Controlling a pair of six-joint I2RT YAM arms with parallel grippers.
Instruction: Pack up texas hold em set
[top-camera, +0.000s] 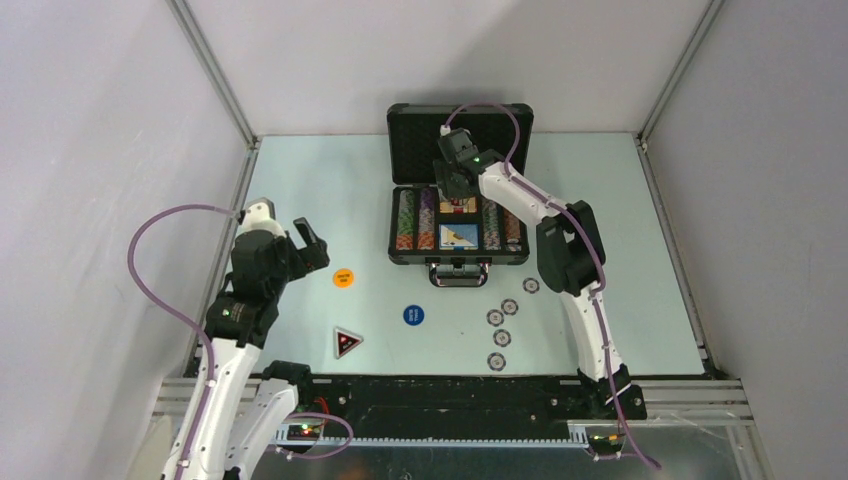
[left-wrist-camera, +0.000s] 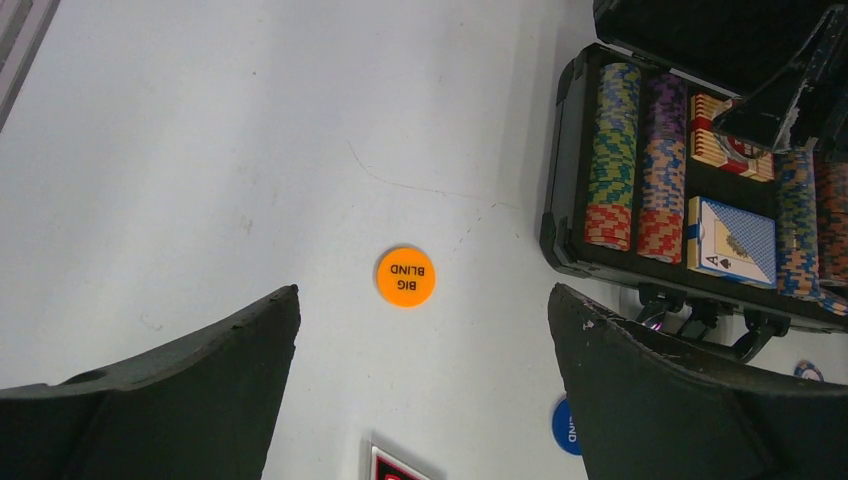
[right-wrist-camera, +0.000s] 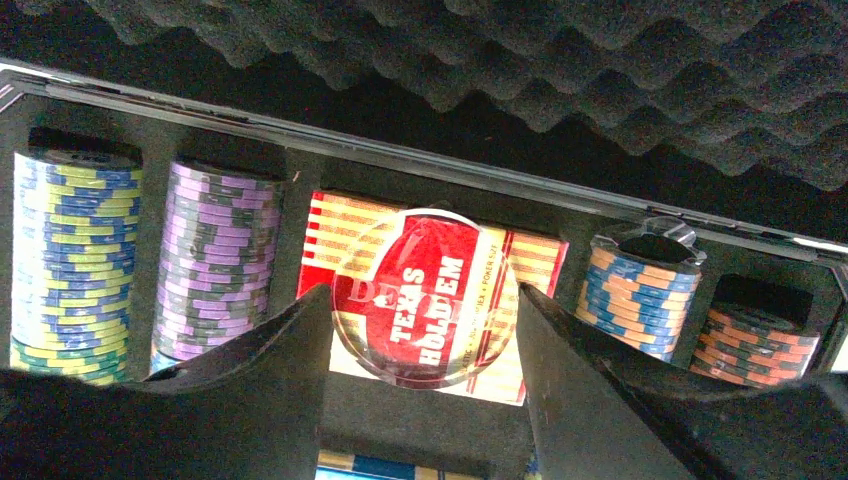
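The dark briefcase lies open at the back of the table, its foam lid upright. Rows of striped chips fill its slots beside a red card box. My right gripper hovers over that box, shut on a clear round button held by its edges. My left gripper hangs open above the table at the left, nothing between its fingers. An orange "BIG BLIND" button lies just beyond it.
On the table in front of the case lie a blue button, a dark triangular marker and several loose striped chips. A blue card deck sits in the case. Side walls close in the table.
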